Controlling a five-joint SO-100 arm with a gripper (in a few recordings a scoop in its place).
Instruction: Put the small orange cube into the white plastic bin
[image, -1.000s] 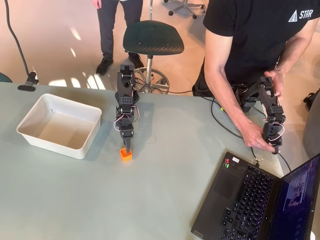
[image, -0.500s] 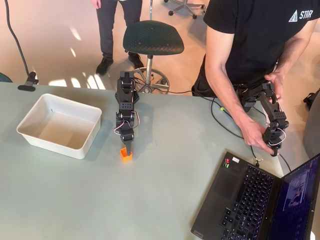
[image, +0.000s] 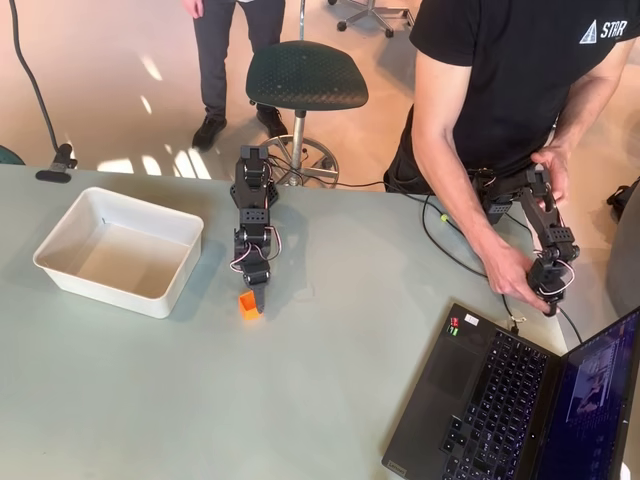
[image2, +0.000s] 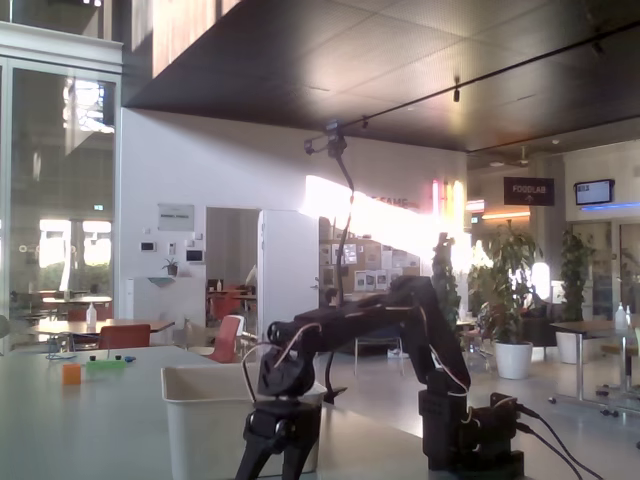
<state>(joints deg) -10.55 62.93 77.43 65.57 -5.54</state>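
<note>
Pale green table (image: 330, 400); tan floor beyond, with a stool (image: 305, 75) behind. The cube (image: 249, 304) sits on the table just right of the bin (image: 120, 250). Gripper (image: 256, 297) tip at the cube; jaw state cannot be told.

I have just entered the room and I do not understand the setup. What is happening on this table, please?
A small black robot arm on the table is reaching down to the small orange cube. Its gripper is right at the cube, but the overhead view does not show whether the cube is already grasped. The white plastic bin stands to the left in that view with nothing in it, so the cube is not yet delivered. A laptop lies open at the lower right.
</note>
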